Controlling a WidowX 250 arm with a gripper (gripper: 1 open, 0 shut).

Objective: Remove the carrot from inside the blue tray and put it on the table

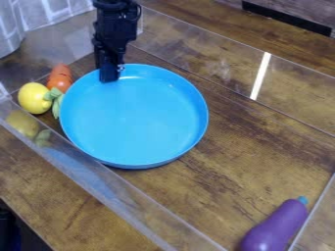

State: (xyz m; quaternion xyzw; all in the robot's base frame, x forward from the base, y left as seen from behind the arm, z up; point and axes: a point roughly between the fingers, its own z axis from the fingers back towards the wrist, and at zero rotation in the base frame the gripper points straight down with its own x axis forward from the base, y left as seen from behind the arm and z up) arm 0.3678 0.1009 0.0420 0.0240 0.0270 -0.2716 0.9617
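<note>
The carrot [59, 76], small and orange-red, lies on the table [268, 137] just outside the left rim of the blue tray [144, 118], behind a yellow lemon. The tray holds nothing. My gripper [109, 72] points straight down at the tray's far-left rim, a little to the right of the carrot. Its dark fingers blur together against the rim, so I cannot make out whether they still pinch it.
A yellow lemon [34, 97] with a green leaf sits against the tray's left edge. A purple eggplant [275, 230] lies at the front right corner. Clear plastic edging runs along the table's front-left side.
</note>
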